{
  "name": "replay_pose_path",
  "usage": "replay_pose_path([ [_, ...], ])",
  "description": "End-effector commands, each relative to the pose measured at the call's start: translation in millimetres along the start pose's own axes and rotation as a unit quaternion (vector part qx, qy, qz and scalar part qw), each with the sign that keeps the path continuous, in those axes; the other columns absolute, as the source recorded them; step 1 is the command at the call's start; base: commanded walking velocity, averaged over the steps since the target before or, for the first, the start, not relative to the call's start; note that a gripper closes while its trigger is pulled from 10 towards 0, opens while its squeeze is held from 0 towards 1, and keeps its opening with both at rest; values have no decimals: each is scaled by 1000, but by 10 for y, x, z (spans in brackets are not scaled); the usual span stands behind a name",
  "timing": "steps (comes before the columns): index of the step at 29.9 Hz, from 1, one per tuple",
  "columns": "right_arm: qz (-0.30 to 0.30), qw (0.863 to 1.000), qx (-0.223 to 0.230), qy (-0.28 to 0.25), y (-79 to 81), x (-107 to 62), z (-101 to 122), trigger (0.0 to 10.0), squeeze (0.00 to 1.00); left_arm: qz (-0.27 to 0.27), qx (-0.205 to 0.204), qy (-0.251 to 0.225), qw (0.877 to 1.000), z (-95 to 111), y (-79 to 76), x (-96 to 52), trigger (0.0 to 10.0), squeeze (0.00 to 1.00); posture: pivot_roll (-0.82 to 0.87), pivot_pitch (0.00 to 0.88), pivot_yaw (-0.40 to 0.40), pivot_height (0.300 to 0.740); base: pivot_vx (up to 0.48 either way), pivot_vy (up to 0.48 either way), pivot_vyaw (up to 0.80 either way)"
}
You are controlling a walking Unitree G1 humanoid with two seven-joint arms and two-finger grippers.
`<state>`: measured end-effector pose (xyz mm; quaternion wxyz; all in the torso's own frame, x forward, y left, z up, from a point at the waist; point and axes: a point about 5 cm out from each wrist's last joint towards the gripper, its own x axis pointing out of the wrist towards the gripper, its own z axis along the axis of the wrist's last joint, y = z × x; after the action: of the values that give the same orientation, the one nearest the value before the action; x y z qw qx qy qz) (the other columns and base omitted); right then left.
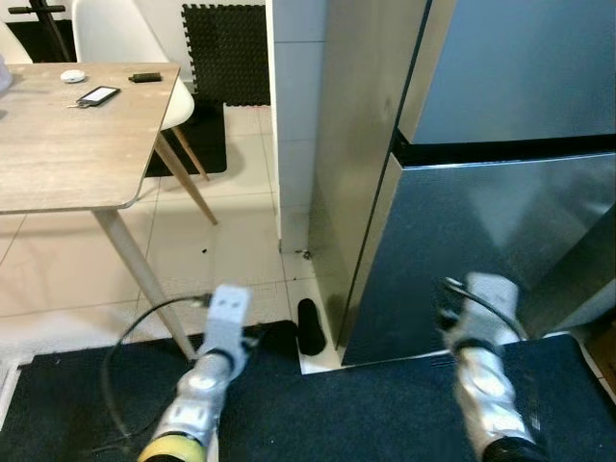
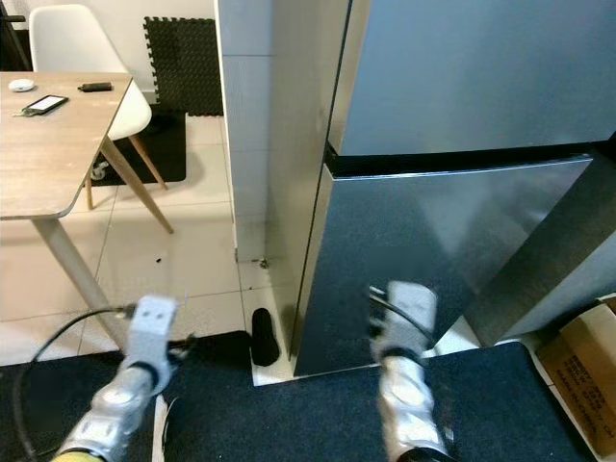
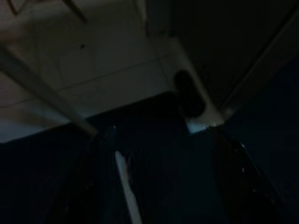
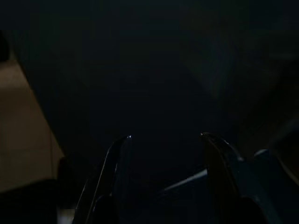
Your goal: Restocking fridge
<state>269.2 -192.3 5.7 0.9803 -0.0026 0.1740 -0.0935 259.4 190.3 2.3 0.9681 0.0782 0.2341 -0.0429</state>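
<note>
Straight ahead, shut fridge (cardboard box beside it).

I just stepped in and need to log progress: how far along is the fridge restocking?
Barely begun. The robot stands before the fridge, whose doors are both shut. The left gripper and right gripper are open and carry nothing. The table holds a phone, small items and, partly in view at its far-left edge, a white bag. Opening the fridge and loading remain.

Closed fridge ahead; wooden table left; both arms low.
</note>
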Motion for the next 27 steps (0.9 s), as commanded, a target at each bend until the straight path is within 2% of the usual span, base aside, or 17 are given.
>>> replay_pose_path([
  [1, 11, 1000, 11, 2, 47, 9, 17, 10000, 0, -6, 8, -22, 1000, 77, -8, -2, 10000, 0, 37, 0, -53, 740, 0, 0, 0],
  [2, 39, 998, -3, -41, 136, 26, 234, 10000, 0, 43, 9, -73, 996, 236, 159, -50, 10000, 0, 22, 0, -46, 740, 0, 0, 0],
  [4, 39, 998, -3, -41, 136, 26, 234, 10000, 0, 43, 9, -73, 996, 236, 159, -50, 10000, 0, 22, 0, -46, 740, 0, 0, 0],
  [5, 48, 997, -7, -65, 196, 18, 343, 10000, 0, 60, 5, -91, 994, 313, 224, -64, 10000, 0, 7, 0, -44, 740, 0, 0, 0],
  [6, 48, 997, -7, -65, 196, 18, 343, 10000, 0, 60, 5, -91, 994, 313, 224, -64, 10000, 0, 7, 0, -44, 740, 0, 0, 0],
  [7, 42, 996, 17, -78, 241, -6, 419, 10000, 0, 69, 8, -106, 992, 381, 263, -83, 10000, 0, -3, 0, -42, 740, 0, 0, 0],
  [9, 36, 995, 28, -87, 278, -63, 449, 10000, 0, 67, 15, -120, 990, 437, 263, -110, 10000, 0, 3, 0, -44, 740, 0, 0, 0],
  [12, 67, 991, 28, -115, 370, -165, 516, 10000, 0, 22, 39, -168, 985, 567, 140, -218, 10000, 0, 15, 0, -46, 740, 0, 0, 0],
  [13, 67, 991, 28, -115, 370, -165, 516, 10000, 0, 22, 39, -168, 985, 567, 140, -218, 10000, 0, 15, 0, -46, 740, 0, 0, 0],
  [16, 81, 980, 10, -179, 382, -50, 867, 10000, 0, 0, 19, -204, 979, 765, 68, -259, 10000, 0, 16, 0, -36, 740, 0, 0, 0],
  [17, 81, 980, 10, -179, 382, -50, 867, 10000, 0, 0, 19, -204, 979, 765, 68, -259, 10000, 0, 16, 0, -36, 740, 0, 0, 0],
  [19, 74, 978, 7, -197, 366, -3, 1024, 10000, 0, -5, 14, -235, 972, 984, 34, -228, 10000, 0, 22, 0, -44, 740, 0, 0, 0],
  [22, 72, 977, 2, -200, 386, -22, 1055, 10000, 0, -1, 4, -250, 968, 1126, 55, -202, 10000, 0, 17, 0, -36, 740, 0, 0, 0],
  [26, 88, 975, -16, -201, 466, -78, 1021, 10000, 0, -1, -1, -249, 968, 1164, 49, -182, 10000, 0, 15, 0, -22, 740, 0, 0, 0],
  [27, 93, 976, -3, -196, 495, -84, 1013, 10000, 0, -2, -2, -246, 969, 1169, 33, -168, 10000, 0, 10, 0, -17, 740, 0, 0, 0],
])
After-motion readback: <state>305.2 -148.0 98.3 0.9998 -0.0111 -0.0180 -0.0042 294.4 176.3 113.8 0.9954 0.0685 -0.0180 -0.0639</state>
